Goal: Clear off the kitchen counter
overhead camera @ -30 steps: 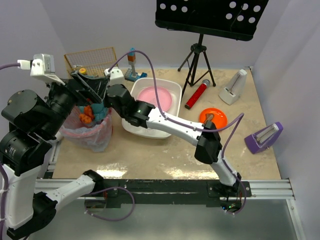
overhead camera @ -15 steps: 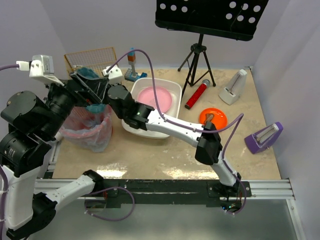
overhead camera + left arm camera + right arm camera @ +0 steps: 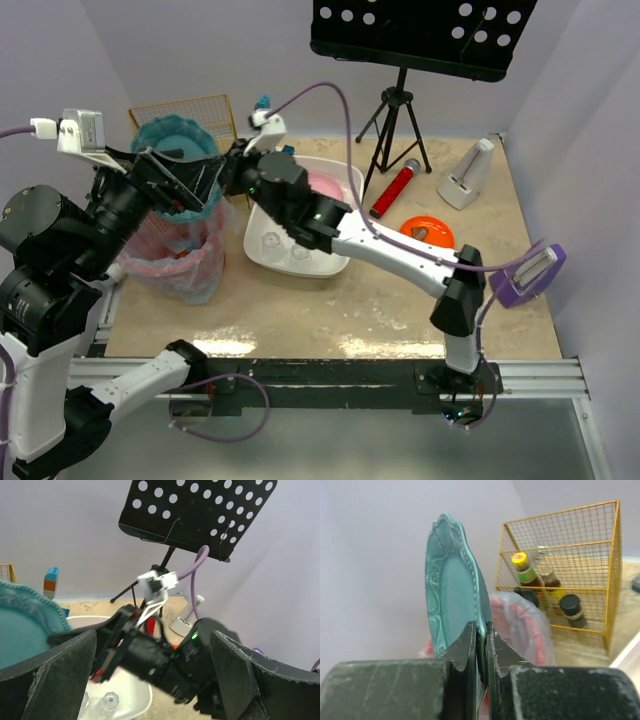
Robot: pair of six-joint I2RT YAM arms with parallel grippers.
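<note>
My right gripper is shut on the rim of a teal scalloped plate and holds it in the air above the pink bagged bin. In the right wrist view the fingers pinch the plate edge-on, with the bin behind it. My left gripper is open and empty beside the plate. In the left wrist view its jaws stand wide apart around the right arm's wrist, and the plate shows at the left. The beige kitchen counter lies below.
A white tub holds a pink plate and clear glasses. A yellow wire basket holds bottles. A red microphone, an orange plate, a white metronome, a purple item and a music stand tripod sit to the right.
My right gripper has lifted the teal plate a little higher at the bin's mouth, nearly on edge with its face toward the near side. The right elbow has swung right. The left gripper stays open.
</note>
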